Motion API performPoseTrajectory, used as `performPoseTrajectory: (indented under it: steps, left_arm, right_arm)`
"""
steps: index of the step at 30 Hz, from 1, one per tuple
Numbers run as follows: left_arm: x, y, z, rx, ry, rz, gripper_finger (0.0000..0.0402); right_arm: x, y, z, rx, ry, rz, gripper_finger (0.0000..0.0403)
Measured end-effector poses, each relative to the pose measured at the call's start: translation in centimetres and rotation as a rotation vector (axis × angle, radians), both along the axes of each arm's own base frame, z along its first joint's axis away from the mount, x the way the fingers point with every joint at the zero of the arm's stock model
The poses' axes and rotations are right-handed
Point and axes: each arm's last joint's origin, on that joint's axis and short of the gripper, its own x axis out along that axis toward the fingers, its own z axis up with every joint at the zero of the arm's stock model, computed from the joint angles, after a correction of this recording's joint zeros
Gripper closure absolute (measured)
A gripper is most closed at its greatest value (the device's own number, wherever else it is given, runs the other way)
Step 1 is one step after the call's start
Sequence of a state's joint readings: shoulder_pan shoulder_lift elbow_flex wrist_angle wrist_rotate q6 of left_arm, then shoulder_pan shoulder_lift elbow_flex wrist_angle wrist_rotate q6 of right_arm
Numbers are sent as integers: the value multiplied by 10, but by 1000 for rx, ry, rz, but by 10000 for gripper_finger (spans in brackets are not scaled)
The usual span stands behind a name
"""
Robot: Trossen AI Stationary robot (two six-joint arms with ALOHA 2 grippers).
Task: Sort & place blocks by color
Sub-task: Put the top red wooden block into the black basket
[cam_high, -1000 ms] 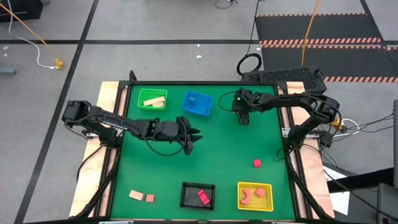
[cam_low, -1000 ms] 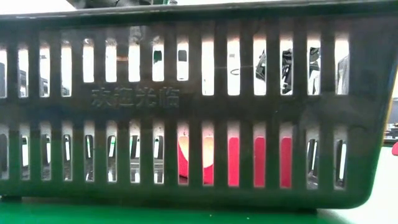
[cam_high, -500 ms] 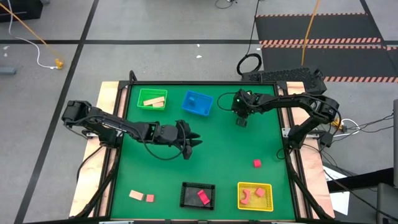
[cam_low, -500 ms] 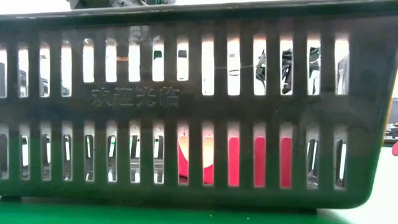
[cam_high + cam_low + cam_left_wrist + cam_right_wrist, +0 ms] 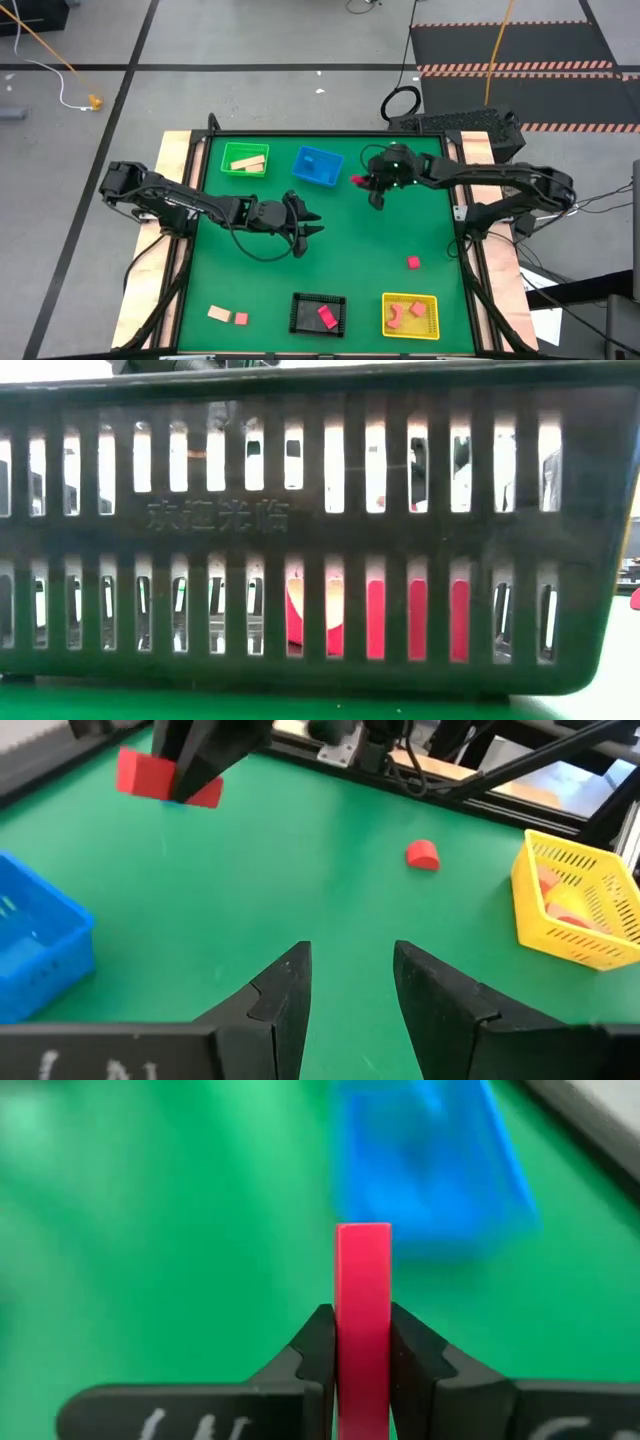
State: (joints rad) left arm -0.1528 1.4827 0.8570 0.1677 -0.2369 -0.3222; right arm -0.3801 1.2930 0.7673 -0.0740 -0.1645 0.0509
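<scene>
- The red block is clamped edge-on between the two fingers of the right gripper, lifted clear of the green table; in the left wrist view the same block hangs in the air well above the mat
- From above, the held piece pokes out of the gripper toward nine o'clock, just beside the blue basket, which sits at about twelve o'clock from table centre
- The grip looks narrow and central: the jaws pinch the block's broad faces, and much of it stands proud of the fingertips, so I judge a fast swing could twist it
- The left gripper hovers near table centre with its jaws partly apart and nothing between them
- Other reds: one loose piece on the mat at about four o'clock, one in the black basket at six o'clock, several in the yellow basket at five o'clock
- Tan blocks lie in the green basket at ten o'clock; two pinkish-tan pieces rest at seven o'clock
- Step in hand, as I read it: carry this red block to table centre and hand it to the left gripper
- To do it well: keep the block high over the basket rims, travel steadily, meet the left gripper in the centre, and let it take hold before letting go
</scene>
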Motion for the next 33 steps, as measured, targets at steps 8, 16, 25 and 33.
performPoseTrajectory:
  steps: [8,16,25,33]
  left_arm:
    - [5,-8,2,200,-58,25,256]
    - [11,-10,12,217,-195,56,256]
    - [9,-28,21,292,-277,-15,256]
    - [4,-46,17,299,-239,-89,256]
  right_arm:
    - [24,55,41,-13,-397,247,363]
    - [45,98,54,-76,-693,421,363]
    - [60,118,44,-119,-798,494,363]
    - [61,119,45,-139,-818,499,363]
